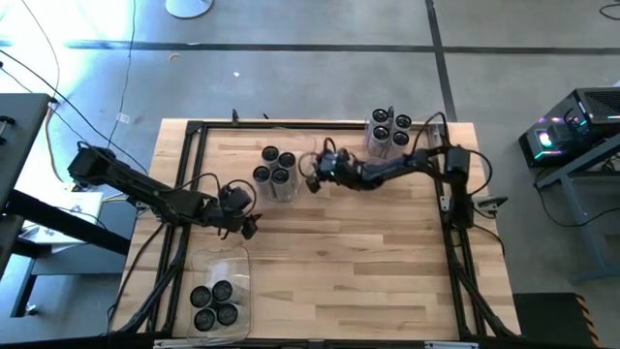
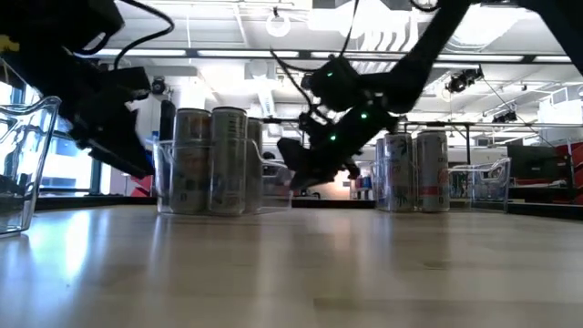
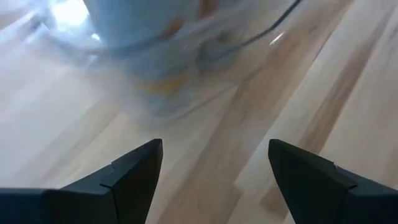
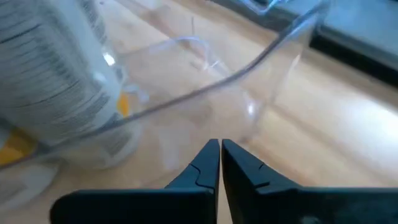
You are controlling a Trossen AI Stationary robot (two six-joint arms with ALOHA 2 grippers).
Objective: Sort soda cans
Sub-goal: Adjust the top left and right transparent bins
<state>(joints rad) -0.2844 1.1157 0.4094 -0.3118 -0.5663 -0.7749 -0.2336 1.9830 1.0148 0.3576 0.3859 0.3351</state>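
Several silvery soda cans stand upright in a clear bin at the table's middle far side. Several more cans stand at the far right corner, and several dark-topped cans sit in a clear bin at the near left. My right gripper is shut, right beside the middle bin's right wall, with a can behind that wall. My left gripper is open over bare table, left and near of the middle bin. My right gripper has its shut fingertips low at the middle bin's clear right wall, coming slanted downward from the table's right. Whether they touch the wall I cannot tell.
A dark frame runs along the table's edges. In the low view the near-left bin's wall stands at the left edge, the middle bin's cans behind it, and the far-right cans beyond. Bare wood fills the near middle and right.
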